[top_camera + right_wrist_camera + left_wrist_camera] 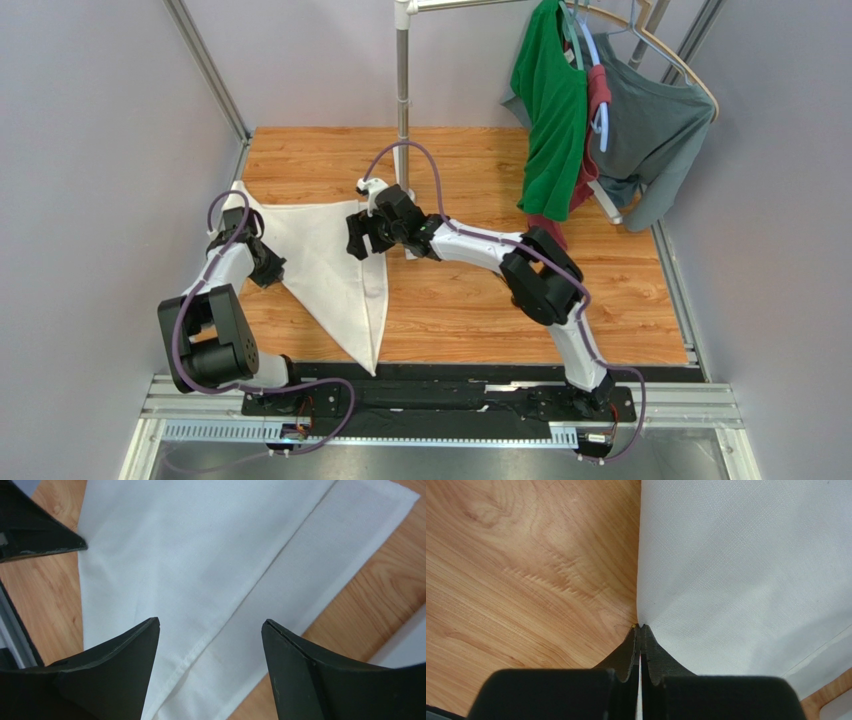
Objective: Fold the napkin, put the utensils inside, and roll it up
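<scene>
Napkin (320, 255), folded triangular: left gripper (640, 627) pinched tight on its edge; right gripper (211, 622) spread wide, empty, above hem.

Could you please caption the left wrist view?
The left gripper pinches the white napkin by its edge over a wooden table.

left arm (215, 290) folded | left gripper (640, 627) closed tight | right arm (480, 245) stretched leftward | right gripper (210, 622) jaws wide

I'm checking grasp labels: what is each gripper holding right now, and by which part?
The left gripper is shut on the white napkin, pinching its left edge. The right gripper hangs open above the napkin and holds nothing.
</scene>
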`<state>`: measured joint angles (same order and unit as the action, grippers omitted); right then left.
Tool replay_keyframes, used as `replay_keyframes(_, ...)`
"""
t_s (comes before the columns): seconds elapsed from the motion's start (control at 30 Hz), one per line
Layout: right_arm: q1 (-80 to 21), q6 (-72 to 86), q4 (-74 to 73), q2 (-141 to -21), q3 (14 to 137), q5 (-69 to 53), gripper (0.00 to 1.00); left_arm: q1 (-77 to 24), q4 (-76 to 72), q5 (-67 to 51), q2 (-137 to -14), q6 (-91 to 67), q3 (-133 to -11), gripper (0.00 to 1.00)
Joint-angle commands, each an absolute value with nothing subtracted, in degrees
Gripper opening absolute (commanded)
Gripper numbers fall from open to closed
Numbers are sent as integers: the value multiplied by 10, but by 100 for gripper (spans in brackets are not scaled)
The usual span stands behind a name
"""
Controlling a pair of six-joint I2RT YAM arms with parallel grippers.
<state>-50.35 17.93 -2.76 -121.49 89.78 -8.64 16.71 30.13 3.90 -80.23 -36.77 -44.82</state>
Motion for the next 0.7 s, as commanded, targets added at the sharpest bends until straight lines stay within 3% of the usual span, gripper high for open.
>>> replay_keyframes(0.0, -506, 162, -18, -1298, 987, -91, 79, 174, 292, 33, -797, -367, -443, 0)
replay_keyframes(0.67, -478, 243, -83, -1345, 998, -4, 80, 194, 307, 52, -757, -377, -430, 0)
